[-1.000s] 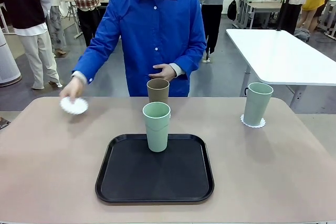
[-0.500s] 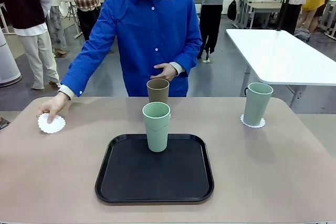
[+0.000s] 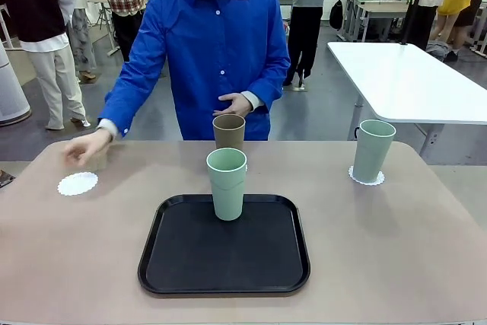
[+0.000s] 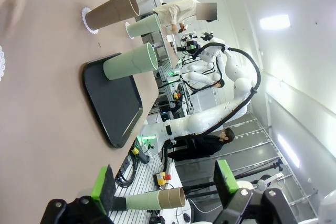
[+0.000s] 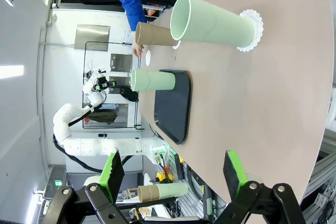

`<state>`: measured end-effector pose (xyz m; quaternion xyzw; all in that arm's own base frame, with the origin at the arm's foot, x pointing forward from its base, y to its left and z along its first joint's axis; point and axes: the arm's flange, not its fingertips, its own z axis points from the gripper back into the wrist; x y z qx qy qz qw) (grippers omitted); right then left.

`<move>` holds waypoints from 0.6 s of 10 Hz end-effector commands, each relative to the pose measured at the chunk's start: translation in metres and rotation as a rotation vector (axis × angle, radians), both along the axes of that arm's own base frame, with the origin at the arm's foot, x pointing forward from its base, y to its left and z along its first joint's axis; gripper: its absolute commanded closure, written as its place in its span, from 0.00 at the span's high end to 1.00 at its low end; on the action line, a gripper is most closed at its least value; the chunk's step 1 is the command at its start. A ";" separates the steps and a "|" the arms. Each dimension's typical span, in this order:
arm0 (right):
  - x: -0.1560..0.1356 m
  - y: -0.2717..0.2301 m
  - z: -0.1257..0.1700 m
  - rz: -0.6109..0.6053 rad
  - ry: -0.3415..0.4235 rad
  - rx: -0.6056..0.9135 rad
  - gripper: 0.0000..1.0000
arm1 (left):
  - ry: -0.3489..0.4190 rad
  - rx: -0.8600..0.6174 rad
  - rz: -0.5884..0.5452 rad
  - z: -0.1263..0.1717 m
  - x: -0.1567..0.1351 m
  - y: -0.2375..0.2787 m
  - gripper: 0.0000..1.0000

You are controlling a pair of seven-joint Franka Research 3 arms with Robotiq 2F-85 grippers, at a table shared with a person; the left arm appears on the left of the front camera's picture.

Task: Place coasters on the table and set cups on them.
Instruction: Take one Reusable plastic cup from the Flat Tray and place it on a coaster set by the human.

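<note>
Last coaster (image 3: 78,183) lies bare on the table (image 3: 396,249) at the left, near the person's hand (image 3: 82,150), so next is probably moving the mint cup (image 3: 227,183) off the tray (image 3: 228,279) onto it, while left gripper (image 4: 164,182) and right gripper (image 5: 173,170) hang spread wide, holding nothing.

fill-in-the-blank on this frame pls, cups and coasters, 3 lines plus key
1. The near mint cup stands on the black ____.
2. The left coaster, near the person's hand, carries ____ cup.
3. The right mint cup stands on a white ____.
Missing words: tray; no; coaster.
</note>
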<state>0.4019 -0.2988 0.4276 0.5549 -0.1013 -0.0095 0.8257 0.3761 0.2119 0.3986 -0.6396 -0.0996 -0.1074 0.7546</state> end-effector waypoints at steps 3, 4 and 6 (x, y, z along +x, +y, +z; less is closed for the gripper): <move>0.000 0.000 0.001 -0.007 0.009 -0.005 1.00 | -0.009 -0.004 -0.001 0.003 0.000 0.001 1.00; 0.000 0.000 0.001 -0.007 0.009 -0.005 1.00 | -0.009 -0.004 -0.001 0.003 0.000 0.001 1.00; 0.000 0.000 0.001 -0.007 0.009 -0.005 1.00 | -0.009 -0.004 -0.001 0.003 0.000 0.001 1.00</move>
